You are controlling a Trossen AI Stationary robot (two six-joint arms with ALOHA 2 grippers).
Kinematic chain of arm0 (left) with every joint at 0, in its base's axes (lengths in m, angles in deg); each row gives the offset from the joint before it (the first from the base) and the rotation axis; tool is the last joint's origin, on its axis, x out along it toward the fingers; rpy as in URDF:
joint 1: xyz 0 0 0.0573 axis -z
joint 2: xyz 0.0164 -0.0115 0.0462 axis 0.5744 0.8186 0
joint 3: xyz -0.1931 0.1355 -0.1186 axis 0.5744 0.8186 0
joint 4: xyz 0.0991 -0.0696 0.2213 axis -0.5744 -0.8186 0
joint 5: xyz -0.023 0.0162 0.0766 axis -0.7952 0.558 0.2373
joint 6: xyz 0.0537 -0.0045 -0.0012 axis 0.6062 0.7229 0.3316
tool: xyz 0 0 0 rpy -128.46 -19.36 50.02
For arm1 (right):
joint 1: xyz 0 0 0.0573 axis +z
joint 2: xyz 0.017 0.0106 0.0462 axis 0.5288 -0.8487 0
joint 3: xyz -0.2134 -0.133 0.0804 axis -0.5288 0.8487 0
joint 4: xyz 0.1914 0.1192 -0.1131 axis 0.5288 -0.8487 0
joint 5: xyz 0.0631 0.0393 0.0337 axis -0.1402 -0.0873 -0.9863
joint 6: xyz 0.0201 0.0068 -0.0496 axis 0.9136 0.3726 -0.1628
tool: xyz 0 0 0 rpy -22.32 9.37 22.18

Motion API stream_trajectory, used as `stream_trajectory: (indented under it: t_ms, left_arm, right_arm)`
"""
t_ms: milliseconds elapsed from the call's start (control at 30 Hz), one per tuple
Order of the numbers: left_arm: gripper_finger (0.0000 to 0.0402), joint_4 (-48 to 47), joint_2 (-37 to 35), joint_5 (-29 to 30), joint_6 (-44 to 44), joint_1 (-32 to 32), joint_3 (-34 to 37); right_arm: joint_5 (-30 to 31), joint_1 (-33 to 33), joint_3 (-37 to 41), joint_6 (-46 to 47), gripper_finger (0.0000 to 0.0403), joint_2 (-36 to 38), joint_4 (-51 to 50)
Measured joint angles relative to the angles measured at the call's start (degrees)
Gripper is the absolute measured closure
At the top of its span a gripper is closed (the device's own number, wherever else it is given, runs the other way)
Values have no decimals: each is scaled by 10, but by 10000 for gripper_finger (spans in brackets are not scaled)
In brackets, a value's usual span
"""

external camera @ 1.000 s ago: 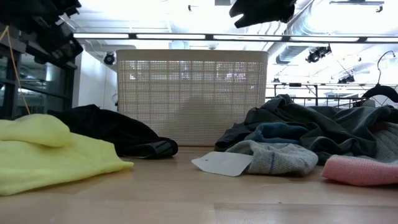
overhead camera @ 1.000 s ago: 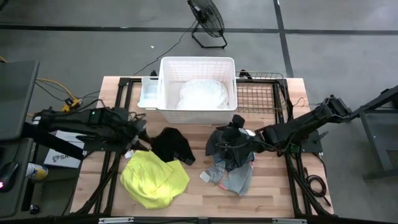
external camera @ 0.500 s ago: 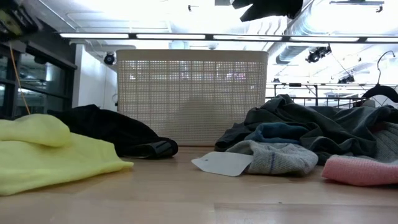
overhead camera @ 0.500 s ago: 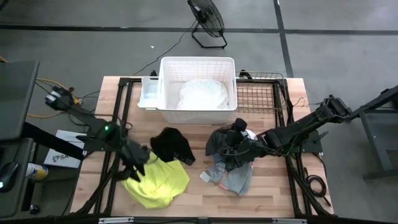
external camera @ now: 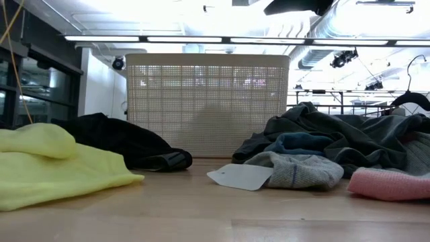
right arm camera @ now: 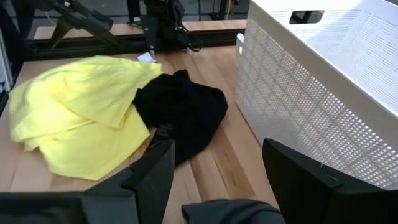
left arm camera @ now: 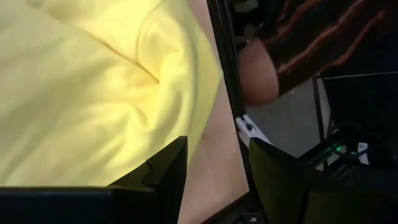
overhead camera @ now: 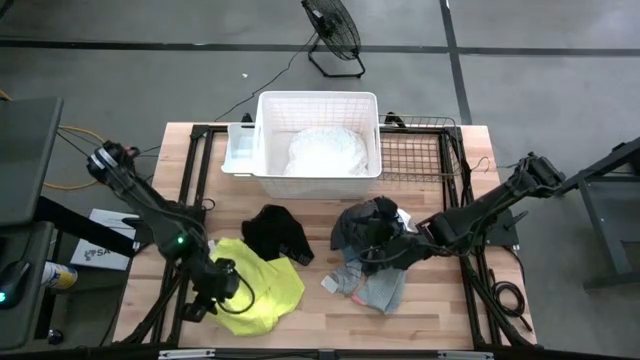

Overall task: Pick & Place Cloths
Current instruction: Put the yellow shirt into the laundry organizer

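**Operator:** Where is your left gripper?

**Spotter:** Your left gripper (overhead camera: 215,290) is low over the near-left part of the worktop (overhead camera: 440,310), at the edge of the yellow cloth (overhead camera: 255,290). Its fingers (left arm camera: 168,171) stand apart with nothing between them (the wrist view shows yellow fabric on one side and bare wood in the gap).

**Operator:** And the right?

**Spotter:** Your right gripper (overhead camera: 385,245) hangs over the dark grey cloth (overhead camera: 355,230) in the heap right of centre, fingers spread and holding nothing. A blue-grey cloth (overhead camera: 380,290) lies at the near side of that heap, with a pink piece (external camera: 390,183) low at its right.

**Operator:** The rest?

**Spotter:** The black cloth (overhead camera: 278,232) lies between the yellow one and the basket (overhead camera: 265,135), touching the yellow one. A white cloth (overhead camera: 325,150) already sits inside the basket at the far edge.
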Motion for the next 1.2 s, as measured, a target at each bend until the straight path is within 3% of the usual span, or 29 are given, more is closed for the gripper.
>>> stream_trajectory:
  t_ms: [500,733,1033,1200]
  left_arm:
    - [232,-68,51,34,-8,6,-4]
    - [232,-121,51,97,20,8,-38]
    - [232,-171,51,252,57,83,-73]
    - [232,-178,51,289,58,110,-76]
  right_arm:
    - [-14,0,0,2,168,0,-21]
    - [-14,0,0,6,168,0,-33]
    - [-17,0,0,45,168,0,-70]
    - [-31,0,0,64,168,0,-87]
